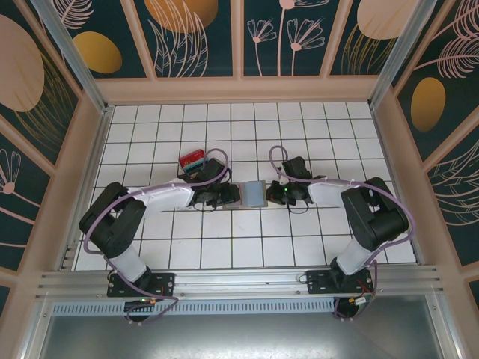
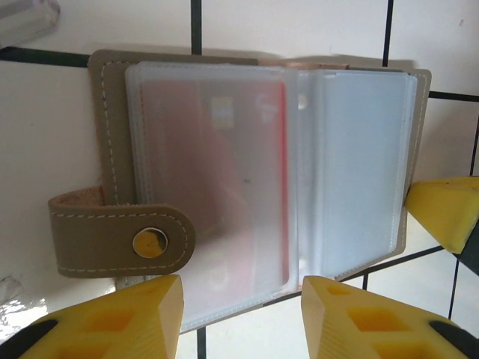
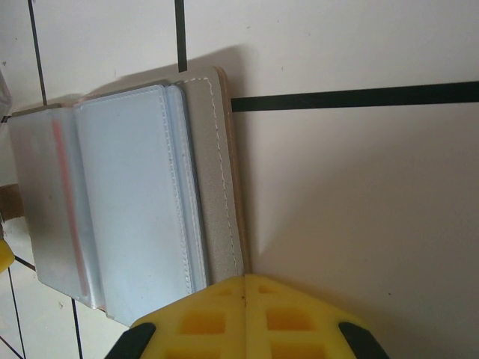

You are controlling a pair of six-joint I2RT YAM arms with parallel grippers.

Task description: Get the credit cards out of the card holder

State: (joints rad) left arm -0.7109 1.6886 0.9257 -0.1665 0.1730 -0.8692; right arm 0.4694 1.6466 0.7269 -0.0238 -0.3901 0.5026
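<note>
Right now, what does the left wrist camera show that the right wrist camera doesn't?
Left wrist: the strap's snap button, the red card face-on in its sleeve, and the left gripper open, fingers apart. Right wrist: the right gripper shut, fingers together at the stitched edge of the card holder. Both: the card holder lying open, its clear sleeves showing, on the white tiled table.

Nothing legible met my eye anywhere. The red card (image 2: 213,187) lay behind a frosted sleeve of the card holder (image 2: 112,134), its face blurred to a pale chip and faint markings on red, and the metal snap (image 2: 150,243) on the tab was too glary to read.
</note>
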